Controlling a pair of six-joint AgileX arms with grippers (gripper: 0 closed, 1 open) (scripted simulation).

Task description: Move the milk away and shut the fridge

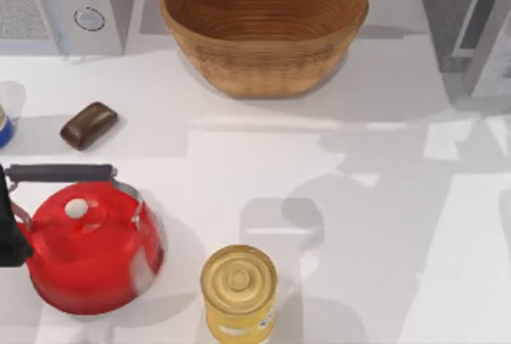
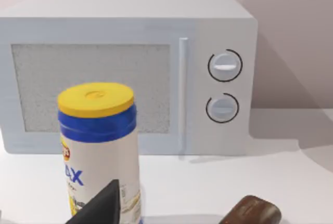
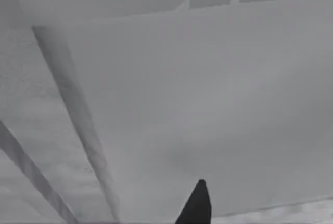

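The milk is out of view. The fridge (image 1: 451, 17), a dark-grey cabinet with a pale door panel (image 1: 497, 37), stands at the table's back right corner. In the right wrist view a dark part of my right gripper (image 3: 197, 208) sits very close to a pale grey fridge panel (image 3: 208, 104). My left arm (image 1: 6, 232) is at the table's left edge beside the red kettle. A dark part of my left gripper (image 2: 103, 207) shows in the left wrist view, in front of a blue-banded canister.
A wicker basket (image 1: 263, 21) stands at the back middle and a light-grey microwave (image 1: 72, 1) at the back left. On the left are a brown block (image 1: 88, 124), a red kettle (image 1: 88, 248) and a yellow-lidded canister (image 2: 99, 146). A gold-lidded yellow can (image 1: 238, 290) stands at the front.
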